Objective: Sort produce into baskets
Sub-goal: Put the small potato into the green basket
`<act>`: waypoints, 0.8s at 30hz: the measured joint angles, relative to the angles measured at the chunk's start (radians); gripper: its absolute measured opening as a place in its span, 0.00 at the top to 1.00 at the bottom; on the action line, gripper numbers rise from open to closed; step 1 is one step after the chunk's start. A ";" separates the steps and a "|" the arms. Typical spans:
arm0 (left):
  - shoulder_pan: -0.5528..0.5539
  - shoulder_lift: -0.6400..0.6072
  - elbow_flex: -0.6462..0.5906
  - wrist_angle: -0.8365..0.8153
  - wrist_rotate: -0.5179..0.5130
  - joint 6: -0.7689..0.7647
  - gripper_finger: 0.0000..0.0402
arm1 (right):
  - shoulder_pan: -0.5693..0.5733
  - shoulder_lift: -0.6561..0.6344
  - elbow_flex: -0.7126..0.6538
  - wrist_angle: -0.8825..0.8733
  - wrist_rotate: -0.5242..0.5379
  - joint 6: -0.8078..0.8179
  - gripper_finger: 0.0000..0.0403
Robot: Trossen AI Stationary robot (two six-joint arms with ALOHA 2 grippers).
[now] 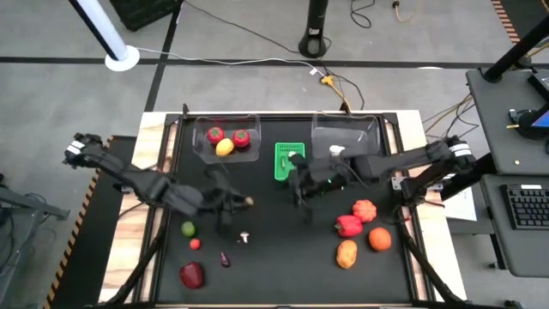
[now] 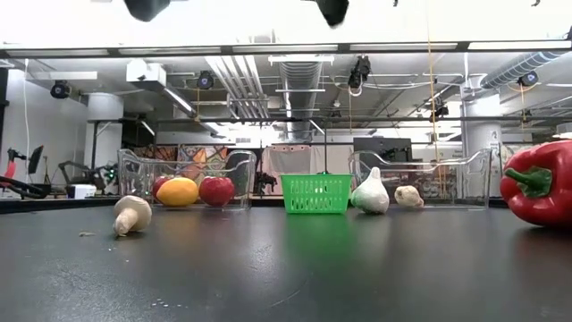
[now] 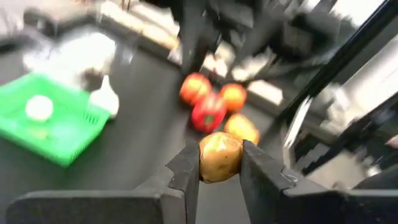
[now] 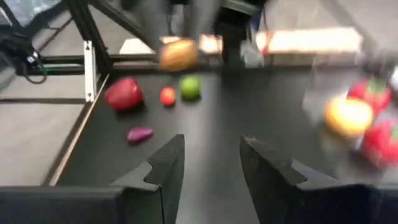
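Observation:
My left gripper (image 1: 243, 203) hangs above the table's middle left, shut on a small tan potato (image 3: 219, 157). My right gripper (image 4: 211, 163) is open near the green basket (image 1: 289, 161), nothing between its fingers. The left clear bin (image 1: 204, 148) holds two red pieces and a yellow one (image 1: 225, 148). A white garlic (image 2: 371, 192) lies on the table beside the green basket. On the table to the left rest a green piece (image 1: 188, 228), a small red one (image 1: 195, 244), a purple one (image 1: 225, 258), a big red one (image 1: 191, 275) and a mushroom (image 2: 131, 215). My left gripper pinches the potato between its two fingers, one on each of its sides (image 3: 204, 163). The fingers reach nearly level toward the table's right side. The potato is lifted clear of the table, and its far end stands out beyond the fingertips.
At the right, on the table, lie an orange ribbed piece (image 1: 364, 209), a red pepper (image 1: 348, 226), an orange one (image 1: 379, 239) and a yellow-orange one (image 1: 346, 254). A white round piece (image 3: 38, 107) sits in the green basket. Bare black tabletop stretches along the near edge.

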 joint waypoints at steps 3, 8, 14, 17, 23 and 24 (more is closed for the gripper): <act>0.044 -0.039 0.000 0.055 0.070 0.021 0.81 | 0.056 0.001 0.000 0.095 0.089 -0.137 0.62; 0.120 -0.051 -0.001 0.185 0.168 -0.013 0.81 | 0.096 0.001 0.000 0.196 0.263 -0.222 0.53; 0.187 -0.013 -0.001 0.414 0.297 -0.131 0.81 | 0.095 0.001 0.000 0.294 0.274 -0.312 0.43; 0.191 0.006 -0.001 0.441 0.343 -0.157 0.81 | 0.096 0.001 0.000 0.360 0.277 -0.333 0.41; 0.191 0.043 -0.001 0.474 0.350 -0.198 0.81 | 0.096 0.000 0.000 0.410 0.249 -0.396 0.43; 0.190 0.050 -0.001 0.490 0.351 -0.200 0.81 | 0.096 0.000 0.001 0.407 0.239 -0.396 0.44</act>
